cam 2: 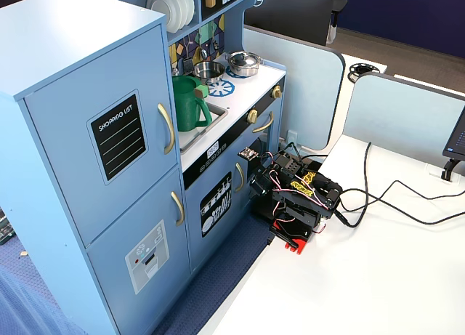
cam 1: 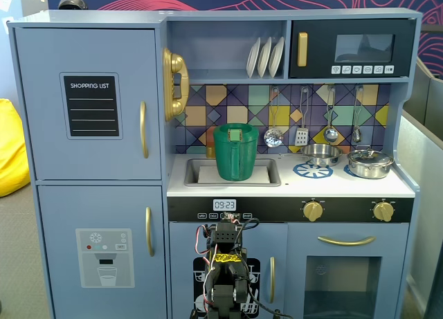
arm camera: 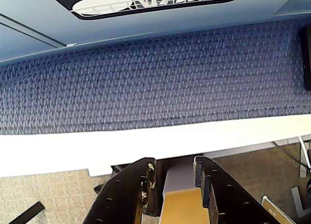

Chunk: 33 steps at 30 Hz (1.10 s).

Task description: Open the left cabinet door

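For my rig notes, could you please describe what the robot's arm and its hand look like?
The arm is black, built of blocky segments, with red, white and black wires looping over it, a yellow marking on top and a red part at its base. In the wrist view, the hand has two dark fingers dotted with small holes, their inner edges scuffed pale.

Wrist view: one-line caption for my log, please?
Hand slightly open and empty, above white table edge and blue carpet, facing the cabinet base.

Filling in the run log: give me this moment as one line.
phase: start, arm folded low | tool: open, empty, aimed at floor | left cabinet door: closed | gold bar handle: untouched
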Motion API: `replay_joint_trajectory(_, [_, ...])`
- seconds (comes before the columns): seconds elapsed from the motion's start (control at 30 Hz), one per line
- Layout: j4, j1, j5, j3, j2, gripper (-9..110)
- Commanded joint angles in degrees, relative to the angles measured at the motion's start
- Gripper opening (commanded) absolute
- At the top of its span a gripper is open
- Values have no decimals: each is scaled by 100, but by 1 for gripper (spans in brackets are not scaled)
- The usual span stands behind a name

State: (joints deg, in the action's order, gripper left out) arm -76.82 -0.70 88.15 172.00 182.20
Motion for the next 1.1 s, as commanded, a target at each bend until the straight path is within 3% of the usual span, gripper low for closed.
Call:
replay_joint_trajectory(0.0, [-1107, 35, -18, -26, -9, 0])
replay_joint_trajectory(0.37, [-1072, 132, 26, -26, -9, 0])
replay_joint_trajectory(0.5, [97, 914, -1380, -510, -88, 0])
replay_joint_trajectory(0.67, [1670, 2197, -642, -1951, -1125, 0])
replay_joint_trajectory(0.9, [2566, 3727, 229, -4869, -2936, 1])
replay_joint_trajectory(1.07, [2962, 4140, 633, -6609, -4087, 8])
